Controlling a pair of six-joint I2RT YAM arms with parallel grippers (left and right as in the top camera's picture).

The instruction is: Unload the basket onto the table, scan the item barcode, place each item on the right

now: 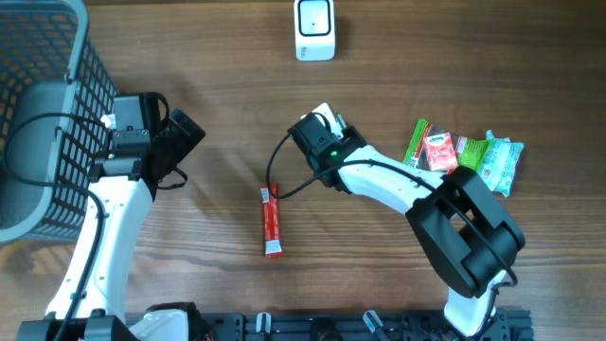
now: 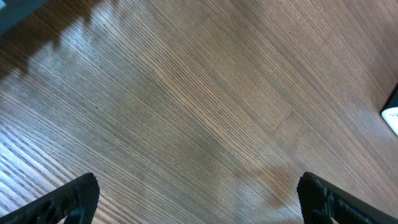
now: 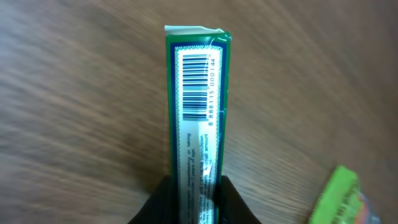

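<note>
Slim green box (image 3: 198, 143), barcode (image 3: 198, 87) showing, gripped at one end, apart from white scanner (image 1: 314, 28).

— Overhead is bright and even. Shadows are soft-edged, and the white scanner (image 1: 314, 28) looks nearly washed out.

— Right wrist view: the green box (image 3: 198, 112) is crisp, with its barcode legible and a glare streak low on its face. The table (image 3: 74, 124) around the box is smeared, and so is the lime packet (image 3: 339, 196) right of the box.

— Left wrist view: the wood grain is sharp under uneven light, with faint soft shadows.
</note>
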